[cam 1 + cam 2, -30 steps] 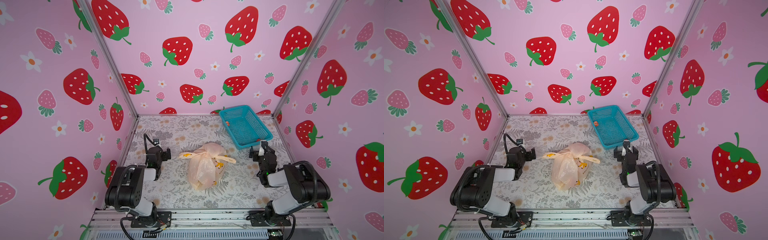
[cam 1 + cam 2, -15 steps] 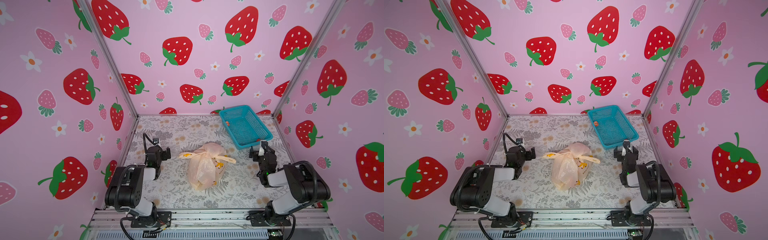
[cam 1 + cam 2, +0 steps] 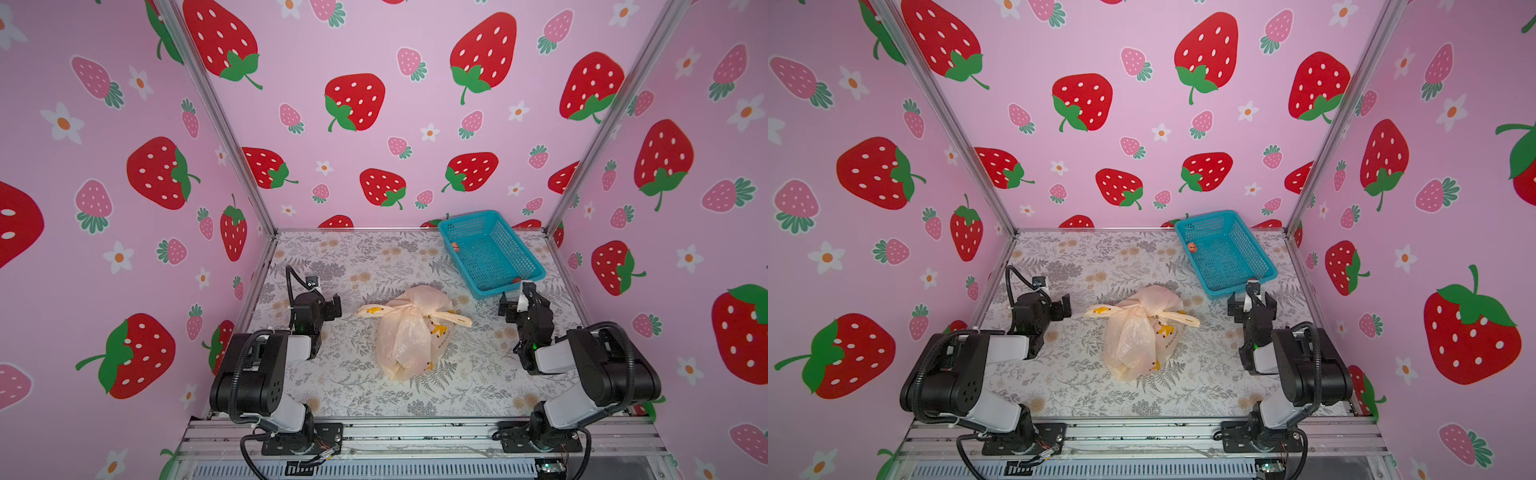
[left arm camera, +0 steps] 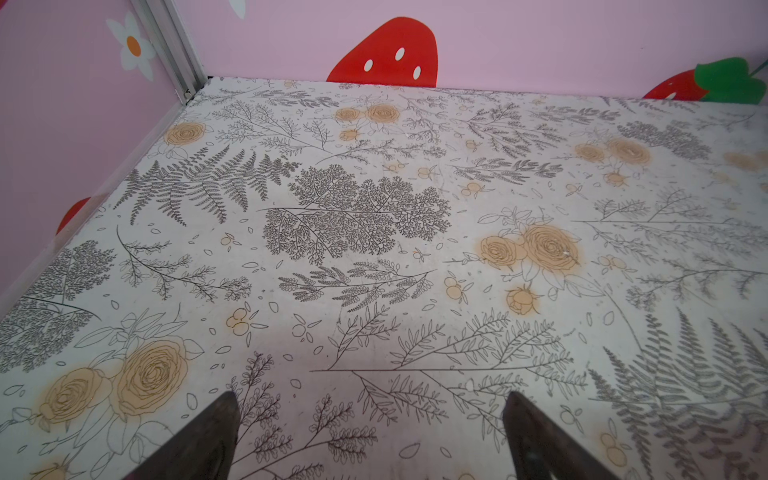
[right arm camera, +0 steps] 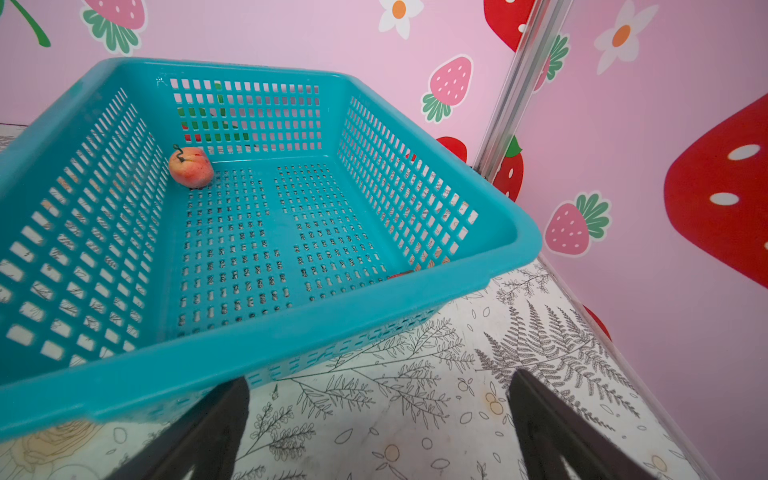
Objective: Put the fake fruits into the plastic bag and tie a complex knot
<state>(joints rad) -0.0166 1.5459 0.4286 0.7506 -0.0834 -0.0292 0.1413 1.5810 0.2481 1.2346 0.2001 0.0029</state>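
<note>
The plastic bag (image 3: 409, 332) (image 3: 1138, 336) lies bulging mid-table in both top views. Its handles are knotted together on its far side, and their ends splay left and right. No fruit shows through its crinkled film. One orange-pink fake fruit (image 5: 191, 167) (image 3: 456, 247) rests in the blue basket's far corner. A red sliver (image 5: 401, 273) shows at the basket's near corner. My left gripper (image 3: 330, 308) (image 4: 370, 399) is open over bare table, left of the bag. My right gripper (image 3: 515, 297) (image 5: 378, 380) is open and empty just in front of the basket's near rim.
The blue mesh basket (image 3: 490, 253) (image 5: 291, 340) stands at the back right, angled, close to the right gripper. Pink strawberry-print walls close off the left, back and right sides. The floral table surface (image 3: 365, 266) stretches around the bag.
</note>
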